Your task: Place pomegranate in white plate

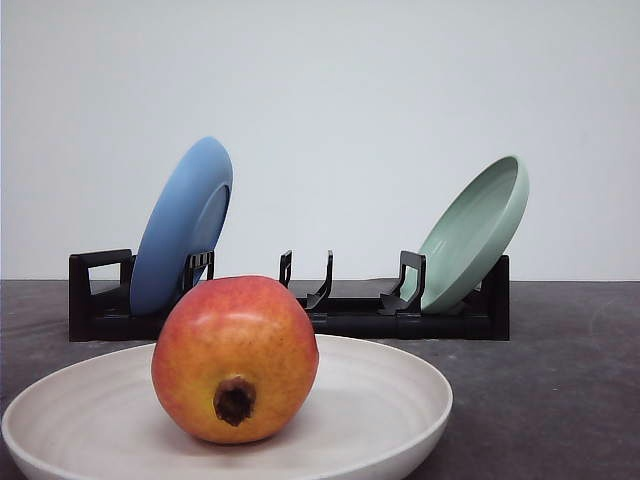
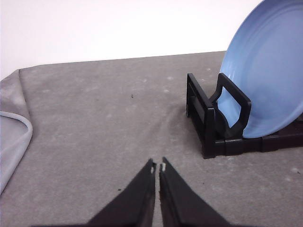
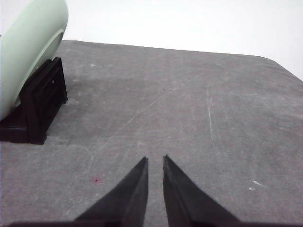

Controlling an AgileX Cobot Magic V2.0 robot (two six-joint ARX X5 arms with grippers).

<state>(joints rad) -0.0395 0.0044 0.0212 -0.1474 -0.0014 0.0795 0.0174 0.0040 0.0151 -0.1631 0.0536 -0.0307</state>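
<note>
Red-orange pomegranate [image 1: 235, 358] resting inside white plate [image 1: 400, 420]; round, it may roll if bumped; both arms' fingers nearly closed, empty.

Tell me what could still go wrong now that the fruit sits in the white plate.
1. The pomegranate is round and lies near the middle of the white plate; a bump to the table might roll it toward the low rim.
2. The blue plate and green plate lean steeply in the black rack; either arm swinging past could knock one down.
</note>
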